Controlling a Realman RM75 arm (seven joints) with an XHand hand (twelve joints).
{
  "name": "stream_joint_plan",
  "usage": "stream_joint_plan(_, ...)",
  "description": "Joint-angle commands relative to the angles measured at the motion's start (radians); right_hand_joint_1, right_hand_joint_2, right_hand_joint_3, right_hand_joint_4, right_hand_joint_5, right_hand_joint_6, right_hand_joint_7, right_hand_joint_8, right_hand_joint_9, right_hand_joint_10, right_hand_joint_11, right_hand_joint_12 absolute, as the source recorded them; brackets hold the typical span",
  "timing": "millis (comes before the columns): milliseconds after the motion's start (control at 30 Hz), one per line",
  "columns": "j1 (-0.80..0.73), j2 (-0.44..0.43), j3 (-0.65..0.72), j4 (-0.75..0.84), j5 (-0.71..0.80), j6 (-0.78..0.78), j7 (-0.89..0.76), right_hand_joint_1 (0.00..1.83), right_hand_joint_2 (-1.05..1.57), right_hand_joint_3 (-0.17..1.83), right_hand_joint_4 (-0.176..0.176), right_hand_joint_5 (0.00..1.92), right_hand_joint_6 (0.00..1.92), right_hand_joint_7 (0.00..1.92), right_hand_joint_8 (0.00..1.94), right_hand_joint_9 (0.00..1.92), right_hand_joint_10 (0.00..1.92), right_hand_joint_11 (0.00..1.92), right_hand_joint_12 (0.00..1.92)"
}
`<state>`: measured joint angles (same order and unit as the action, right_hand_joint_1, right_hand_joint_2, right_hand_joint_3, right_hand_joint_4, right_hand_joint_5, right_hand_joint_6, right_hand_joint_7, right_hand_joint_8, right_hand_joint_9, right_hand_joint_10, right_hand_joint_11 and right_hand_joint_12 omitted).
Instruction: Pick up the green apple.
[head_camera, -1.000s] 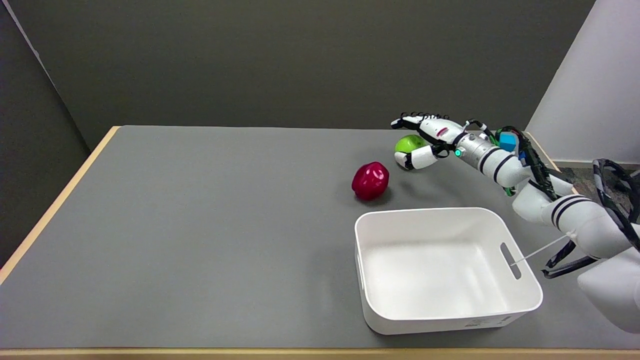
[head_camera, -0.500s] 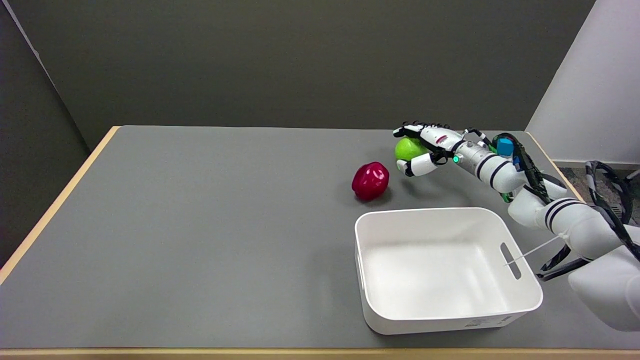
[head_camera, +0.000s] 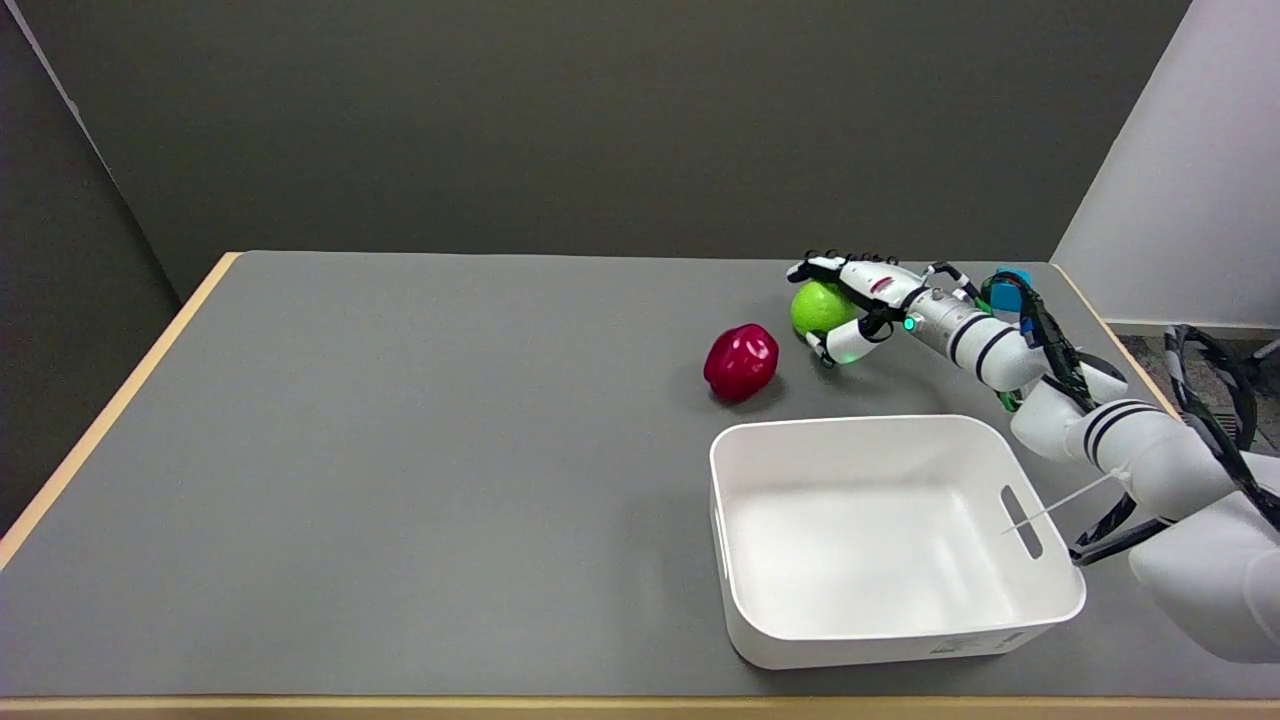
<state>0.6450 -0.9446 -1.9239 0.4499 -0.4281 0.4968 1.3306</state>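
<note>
The green apple (head_camera: 818, 306) sits on the grey table (head_camera: 400, 450) at the far right, just right of a red apple (head_camera: 741, 361). My right hand (head_camera: 855, 300) reaches in from the right and grips the green apple. Its fingers (head_camera: 825, 266) arch over the apple's far top, and its thumb (head_camera: 845, 345) presses against the near underside. I cannot tell whether the apple still touches the table. The apple's right side is hidden by the palm.
A white bin (head_camera: 890, 535) with handle slots stands on the near right of the table, below my forearm (head_camera: 1000, 345). The red apple lies a short way to the left of the hand. A pale wall (head_camera: 1180, 180) rises beyond the table's right edge.
The hand has come down and closed around the green apple. The thumb has curled in under it. The apple appears slightly nearer than before.
</note>
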Motion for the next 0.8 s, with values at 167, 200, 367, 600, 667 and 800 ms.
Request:
stream_joint_plan(167, -0.043, -0.002, 0.075, 0.050, 0.002, 0.041, -0.066, 1.13, 1.29, 0.08, -0.113, 0.52, 1.63, 0.68, 1.52, 0.72, 1.35, 0.43, 1.84)
stream_joint_plan(200, -0.053, 0.000, 0.093, 0.063, 0.012, 0.053, -0.066, 1.14, 1.32, 0.05, -0.173, 0.55, 1.61, 0.61, 1.61, 0.72, 1.47, 0.39, 1.90)
stream_joint_plan(367, -0.114, 0.017, 0.208, 0.165, 0.082, 0.129, -0.066, 1.11, 1.30, 0.15, -0.176, 0.51, 1.67, 0.56, 1.70, 0.74, 1.81, 0.39, 1.92)
stream_joint_plan(600, -0.253, 0.080, 0.376, 0.489, 0.202, 0.177, -0.069, 1.09, 1.32, 0.18, -0.176, 0.46, 1.73, 0.51, 1.79, 0.74, 1.92, 0.34, 1.92)
stream_joint_plan(667, -0.300, 0.098, 0.428, 0.584, 0.221, 0.182, -0.069, 1.09, 1.32, 0.18, -0.176, 0.46, 1.74, 0.51, 1.79, 0.74, 1.92, 0.34, 1.92)
stream_joint_plan(800, -0.423, 0.132, 0.529, 0.742, 0.254, 0.183, -0.069, 1.09, 1.31, 0.20, -0.176, 0.46, 1.73, 0.51, 1.79, 0.76, 1.92, 0.36, 1.92)
